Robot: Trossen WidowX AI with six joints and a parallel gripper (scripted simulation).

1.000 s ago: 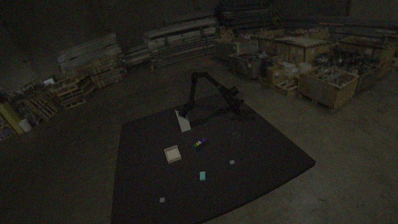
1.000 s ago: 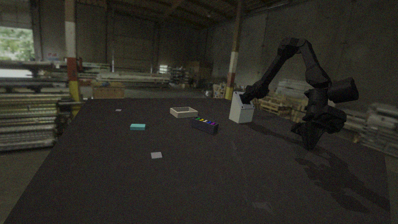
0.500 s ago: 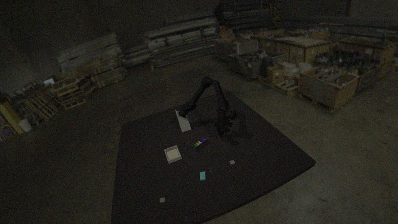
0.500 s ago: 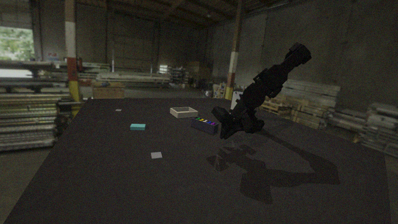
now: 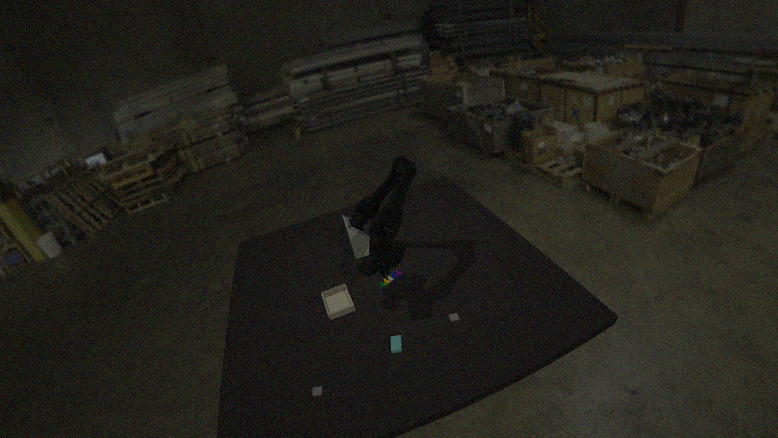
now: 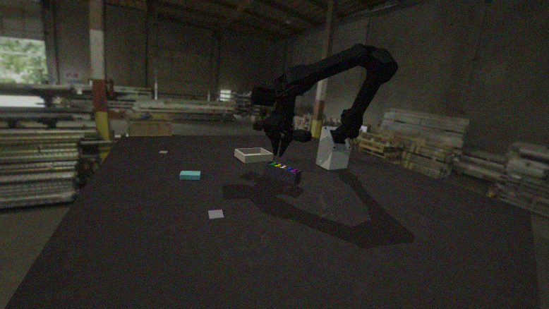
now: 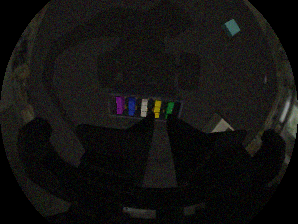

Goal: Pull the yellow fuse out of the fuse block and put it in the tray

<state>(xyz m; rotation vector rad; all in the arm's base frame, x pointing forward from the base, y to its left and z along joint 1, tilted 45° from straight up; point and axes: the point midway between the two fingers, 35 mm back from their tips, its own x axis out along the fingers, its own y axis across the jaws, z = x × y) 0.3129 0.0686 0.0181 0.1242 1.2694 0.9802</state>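
The gripper [image 6: 280, 152] was held nearly closed and empty above the fuse block [image 6: 282, 172] at frame centre. The yellow fuse [image 7: 157, 108] was seated. Reopening and a straight descent were judged next.

The surface [image 6: 153, 249] is a broad, dark, matte slab standing on a pale concrete floor [image 5: 680, 304]. Directly on it rests the dark fuse block [image 6: 282, 173], carrying a row of coloured fuses along its top. Just beyond the block sits the shallow cream tray [image 6: 253, 154], near but apart from it. The arm's white base pedestal [image 6: 332, 154] stands to one side of the block. A teal block [image 6: 190, 175] lies well apart, flat on the surface. Two small pale squares, perhaps tiles or cards, lie flat: one [image 6: 215, 214] nearer the exterior camera, one [image 6: 163, 152] far back. The arm's shadow [image 6: 326, 222] falls across the surface beside the block.
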